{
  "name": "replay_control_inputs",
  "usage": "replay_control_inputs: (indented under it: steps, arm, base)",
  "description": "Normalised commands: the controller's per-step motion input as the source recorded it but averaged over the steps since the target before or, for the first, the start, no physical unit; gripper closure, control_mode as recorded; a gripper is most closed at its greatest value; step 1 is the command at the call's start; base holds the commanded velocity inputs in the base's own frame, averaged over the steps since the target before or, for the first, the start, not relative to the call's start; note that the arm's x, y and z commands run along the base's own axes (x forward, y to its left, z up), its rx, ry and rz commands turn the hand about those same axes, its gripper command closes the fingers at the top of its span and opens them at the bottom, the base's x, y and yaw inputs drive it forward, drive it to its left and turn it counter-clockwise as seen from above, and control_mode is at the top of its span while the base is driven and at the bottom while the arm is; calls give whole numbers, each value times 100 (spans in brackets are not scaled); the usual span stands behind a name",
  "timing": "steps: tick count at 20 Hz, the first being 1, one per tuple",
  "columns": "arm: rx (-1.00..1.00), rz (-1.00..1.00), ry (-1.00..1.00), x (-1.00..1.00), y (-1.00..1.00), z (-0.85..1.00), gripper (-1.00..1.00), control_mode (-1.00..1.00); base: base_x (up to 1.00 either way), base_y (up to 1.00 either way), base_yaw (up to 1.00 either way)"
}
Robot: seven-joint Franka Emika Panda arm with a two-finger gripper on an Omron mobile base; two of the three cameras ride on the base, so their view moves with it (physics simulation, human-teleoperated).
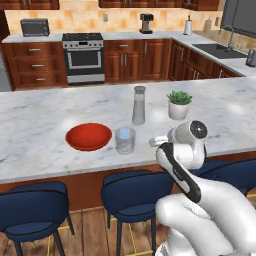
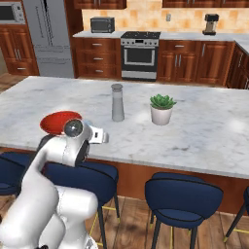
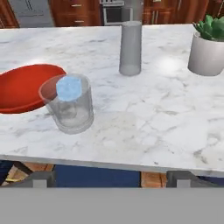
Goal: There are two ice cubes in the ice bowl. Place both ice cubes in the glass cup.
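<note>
The glass cup (image 3: 70,105) stands upright on the marble bench (image 3: 148,118), just beside the ice bowl (image 3: 22,87), which sits at its 9 o'clock in the hand view; a pale blue ice cube (image 3: 69,87) shows at the cup's mouth, inside or just above the rim, though which of the two cannot be told; the bowl's red inside looks bare in the left base view, so the second cube's place cannot be made out, and it may already lie in the cup.

The pincer (image 3: 109,179) sits low at the bench's near edge, its two dark tips set wide apart with nothing between them; it holds no cube.

From the pincer the cup lies toward 11 o'clock and the bowl further round toward 10 o'clock, both well apart from the tips; any coming reach, as a judgement, must swing left and forward over the bench edge.

The grey shaker (image 3: 131,43) stands at 12 o'clock beyond the cup and the potted plant (image 3: 209,48) at 2 o'clock, both clear of that path; the risk looks to be knocking the light cup while passing to the bowl.
</note>
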Motion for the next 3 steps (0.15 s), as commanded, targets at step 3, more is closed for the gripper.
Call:
replay_control_inputs:
  steps: [3]
  arm:
    - [-1, 2, -50, -100, -98, 0, -100, -100]
  base:
    - [0, 0, 0]
